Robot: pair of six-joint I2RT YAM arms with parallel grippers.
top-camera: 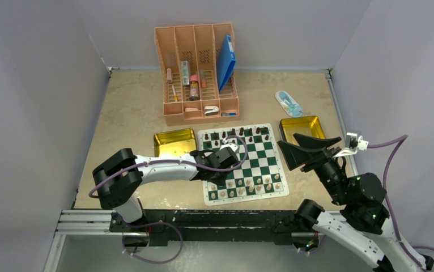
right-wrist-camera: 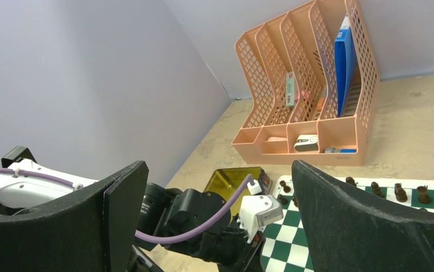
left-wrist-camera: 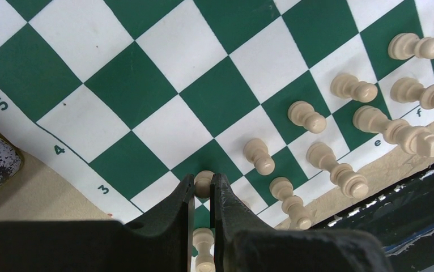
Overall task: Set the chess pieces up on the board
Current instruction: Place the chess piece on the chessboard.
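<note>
The board (top-camera: 268,157) lies flat on the beige surface (top-camera: 130,113), close to the near edge, between the two arms. Dark pieces (top-camera: 241,134) stand along its far side and pale pieces (top-camera: 250,186) fill the two near rows.

The left arm (top-camera: 158,167) stretches low across the board's near-left part. Its jaws are pressed almost together and pinch the head of a pale pawn (left-wrist-camera: 204,182). From the wrist camera that pawn sits in line with the row of pale pawns, near the board's left border by the printed 3 (left-wrist-camera: 102,189). I cannot tell whether its base touches the mat. Another pale piece (left-wrist-camera: 203,249) shows through the narrow gap lower down between the jaws.

The right arm (top-camera: 362,192) is raised off the board's right side. Its jaws are spread wide and hold nothing. They hang above the spot where the board's right edge comes near a gold tin (top-camera: 301,126).

A second gold tin (top-camera: 174,141) lies just beside the board's far-left corner. Further back stands a pink organiser (top-camera: 200,68) with a blue folder (top-camera: 225,59) leaning in its right slot and small items in the others. A pale blue object (top-camera: 288,103), too small to make out, lies on the surface to the organiser's right.
</note>
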